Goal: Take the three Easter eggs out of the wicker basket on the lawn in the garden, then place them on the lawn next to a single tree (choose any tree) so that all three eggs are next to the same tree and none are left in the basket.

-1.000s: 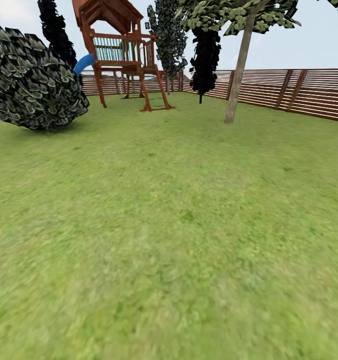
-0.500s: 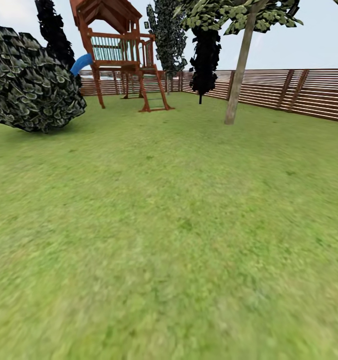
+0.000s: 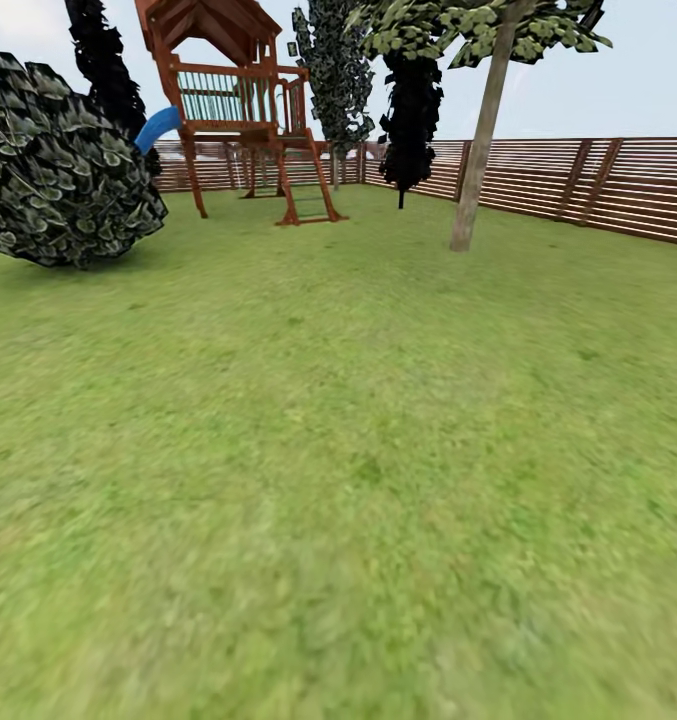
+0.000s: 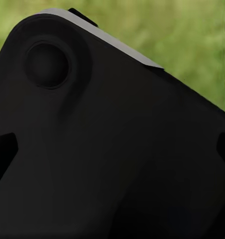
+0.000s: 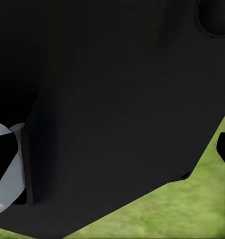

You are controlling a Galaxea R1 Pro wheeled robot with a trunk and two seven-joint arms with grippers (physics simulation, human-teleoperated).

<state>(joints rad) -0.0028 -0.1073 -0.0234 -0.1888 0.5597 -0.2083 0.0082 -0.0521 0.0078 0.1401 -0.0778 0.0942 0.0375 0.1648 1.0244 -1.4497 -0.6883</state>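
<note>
Lawn (image 3: 358,450), tree (image 3: 478,140) far ahead.

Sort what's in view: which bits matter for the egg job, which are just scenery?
Job: lawn; tree with the pale trunk.
Scenery: play tower; blue slide; fence; big leafy bush; black-leaved tree.

Wooden play tower (image 3: 240,100) (blue slide (image 3: 158,127) beside it), slatted fence (image 3: 588,185), dark bush (image 3: 58,165)
</note>
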